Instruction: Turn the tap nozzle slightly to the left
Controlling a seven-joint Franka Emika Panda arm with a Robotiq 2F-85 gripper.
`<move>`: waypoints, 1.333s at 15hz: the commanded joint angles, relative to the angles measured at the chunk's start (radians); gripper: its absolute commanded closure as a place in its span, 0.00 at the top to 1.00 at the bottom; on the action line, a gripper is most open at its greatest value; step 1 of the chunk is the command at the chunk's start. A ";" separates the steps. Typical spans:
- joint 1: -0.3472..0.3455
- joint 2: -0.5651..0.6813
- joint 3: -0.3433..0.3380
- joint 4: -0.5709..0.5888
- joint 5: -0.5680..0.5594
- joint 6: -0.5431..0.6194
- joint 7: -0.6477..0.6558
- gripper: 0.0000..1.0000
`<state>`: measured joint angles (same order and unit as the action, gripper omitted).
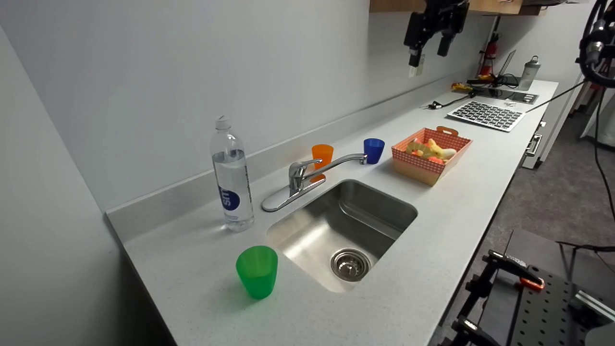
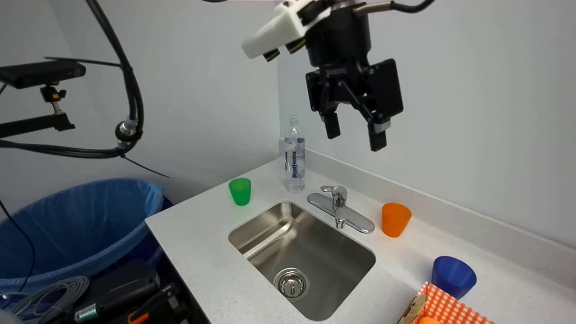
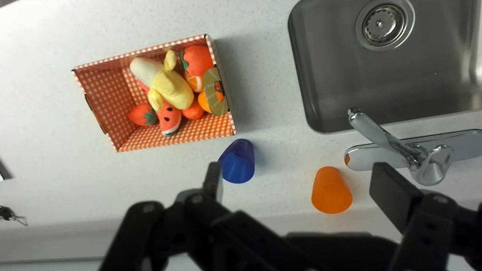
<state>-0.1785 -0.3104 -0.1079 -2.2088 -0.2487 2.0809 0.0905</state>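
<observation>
The tap nozzle point(image 1: 338, 164) is a curved chrome spout on a small faucet with a lever handle. Its tip is by the sink's edge. It also shows in an exterior view point(image 2: 340, 221), foreshortened, and in the wrist view point(image 3: 371, 130) at the right. My gripper point(image 1: 429, 54) is open and empty, high above the counter. It also shows in an exterior view point(image 2: 355, 136), above the faucet in the picture. In the wrist view, the gripper point(image 3: 298, 177) has its fingers wide apart, with the faucet beyond the right finger. Nothing touches the nozzle.
The steel sink point(image 1: 307, 230) lies in front of the faucet. An orange cup point(image 3: 331, 191) and a blue cup point(image 3: 238, 162) stand near it. A water bottle point(image 1: 233, 185), green cup point(image 1: 257, 273) and checkered fruit basket point(image 3: 173, 140) stand on the counter. A wall runs behind.
</observation>
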 commanded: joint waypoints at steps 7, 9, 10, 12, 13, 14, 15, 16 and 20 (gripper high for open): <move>0.035 0.087 0.039 0.010 -0.009 0.012 0.006 1.00; 0.034 0.086 0.037 0.010 -0.011 0.012 0.006 1.00; 0.034 0.086 0.036 0.010 -0.011 0.012 0.005 1.00; 0.034 0.090 0.039 0.004 -0.016 0.014 0.012 1.00; 0.035 0.098 0.040 0.003 -0.016 0.022 0.021 1.00; 0.037 0.112 0.044 0.004 -0.015 0.037 0.033 1.00; 0.039 0.127 0.046 0.008 -0.010 0.041 0.039 1.00; 0.042 0.148 0.049 0.017 -0.009 0.050 0.052 1.00; 0.050 0.241 0.053 0.060 -0.011 0.098 0.096 1.00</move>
<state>-0.1416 -0.1467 -0.0535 -2.1988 -0.2583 2.1429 0.1412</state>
